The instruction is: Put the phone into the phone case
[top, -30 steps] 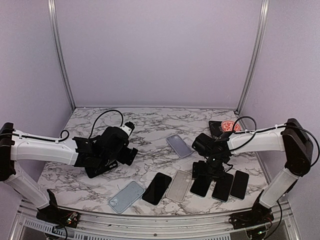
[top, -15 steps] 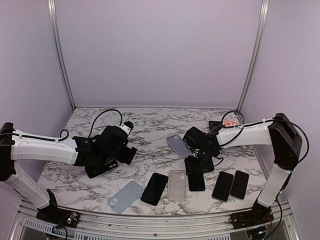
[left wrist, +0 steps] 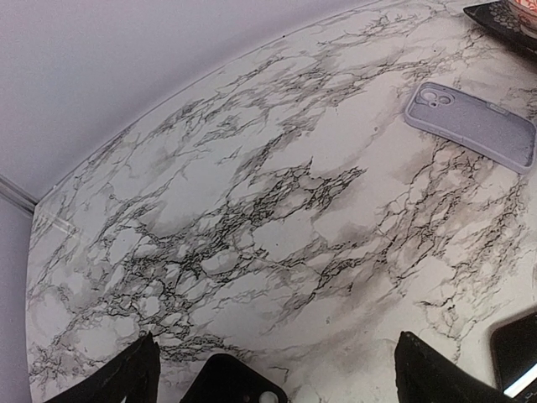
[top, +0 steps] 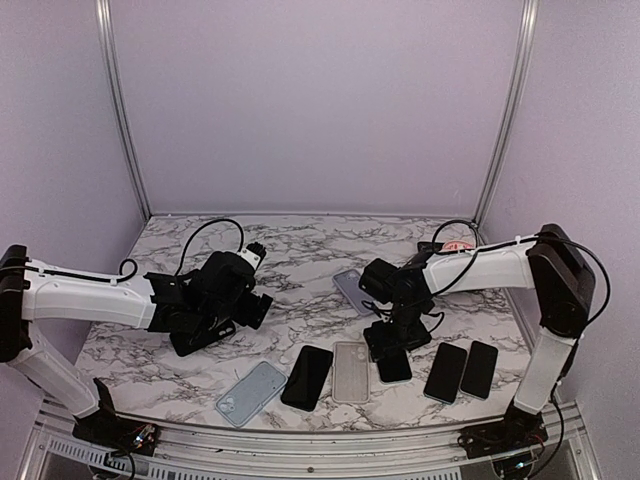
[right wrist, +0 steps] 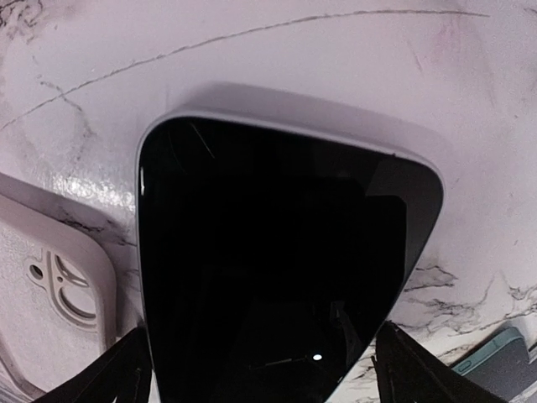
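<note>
A black-screened phone [right wrist: 277, 252] with a silvery rim lies flat on the marble table [top: 300, 265], right beside a clear phone case [top: 351, 371], whose camera cutout shows in the right wrist view [right wrist: 50, 294]. My right gripper [right wrist: 268, 378] hangs low over the phone, open, one fingertip on each side; a strip of marble shows between the right fingertip [right wrist: 419, 374] and the phone's edge. My left gripper [left wrist: 289, 382] is open over bare marble at mid-left [top: 245, 305], holding nothing, with the corner of a black phone back [left wrist: 235, 384] just under it.
A lilac case [top: 355, 290] lies behind the right gripper. In the front row are a light blue phone [top: 252, 392], a black phone [top: 308, 377] and two dark phones [top: 446, 372] [top: 479, 368]. A dark item with a red pattern [top: 445, 250] lies at the back right.
My right gripper moved left and slightly back, and the phone under it turned a little, still beside the clear case. The left arm stayed put.
</note>
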`<action>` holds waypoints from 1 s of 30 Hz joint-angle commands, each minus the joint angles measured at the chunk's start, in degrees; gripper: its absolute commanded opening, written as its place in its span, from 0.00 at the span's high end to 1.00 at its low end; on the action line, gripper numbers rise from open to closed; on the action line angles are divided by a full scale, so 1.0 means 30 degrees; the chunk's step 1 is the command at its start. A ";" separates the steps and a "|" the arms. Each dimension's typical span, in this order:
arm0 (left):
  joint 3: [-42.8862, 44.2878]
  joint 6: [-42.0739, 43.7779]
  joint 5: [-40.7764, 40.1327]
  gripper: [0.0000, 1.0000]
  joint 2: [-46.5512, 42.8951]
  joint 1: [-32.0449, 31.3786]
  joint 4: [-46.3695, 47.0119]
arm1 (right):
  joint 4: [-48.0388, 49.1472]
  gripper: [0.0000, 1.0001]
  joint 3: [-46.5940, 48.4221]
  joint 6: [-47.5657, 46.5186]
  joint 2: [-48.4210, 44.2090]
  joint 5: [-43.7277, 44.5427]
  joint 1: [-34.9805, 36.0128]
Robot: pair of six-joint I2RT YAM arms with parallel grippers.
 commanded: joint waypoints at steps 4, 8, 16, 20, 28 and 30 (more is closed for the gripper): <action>-0.0148 0.0066 -0.0078 0.02 0.0011 0.0177 0.0329 | -0.1046 0.26 0.0126 0.0507 0.1164 -0.1735 0.0290; -0.0082 0.0171 -0.0126 0.02 0.0016 0.0228 0.0310 | -0.1219 0.31 0.0441 0.0388 0.1284 -0.1810 0.0290; -0.0049 0.0119 0.0028 0.02 0.0204 0.0338 0.0307 | -0.1839 0.44 0.1292 0.0426 0.0625 -0.0751 0.0290; -0.0107 -0.0009 0.0089 0.02 0.0099 0.0378 0.0330 | -0.1652 0.46 0.1640 0.0320 -0.0292 -0.0332 0.0290; 0.0079 -0.0087 0.0133 0.02 0.0120 0.0411 0.0202 | -0.0693 0.49 0.2035 -0.1496 -0.1681 0.1889 0.0203; 0.0092 -0.0127 0.0160 0.02 0.0088 0.0397 0.0151 | -0.0333 0.49 0.2235 -0.2176 -0.1925 0.2558 0.0033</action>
